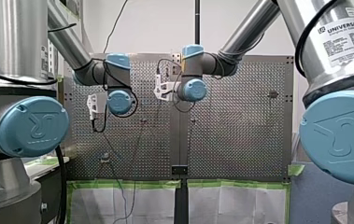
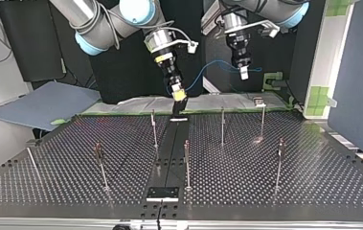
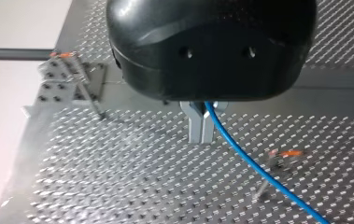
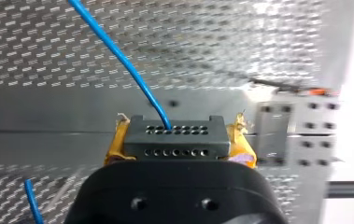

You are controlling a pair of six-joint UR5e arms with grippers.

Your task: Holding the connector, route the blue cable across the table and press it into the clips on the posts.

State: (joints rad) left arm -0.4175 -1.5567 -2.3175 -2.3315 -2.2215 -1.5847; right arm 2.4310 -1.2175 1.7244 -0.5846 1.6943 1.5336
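My right gripper (image 4: pixel 178 140) clamped on the grey connector (image 4: pixel 174 133), yellow pads (image 4: pixel 116 147) pressed to its sides, blue cable (image 4: pixel 118 51) led out of the connector, pinched further along between my left gripper's (image 3: pixel 201 128) metal fingers (image 3: pixel 195 128), posts (image 2: pixel 222 125) stood on the tabletop (image 2: pixel 265 172) apart from the connector, none touched by the cable.

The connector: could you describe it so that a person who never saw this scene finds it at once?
In the right wrist view, over the perforated table, find my right arm's fingers with yellow pads. Between them sits the connector, a dark grey block. It alone has two rows of small holes, with the blue cable leaving one hole.
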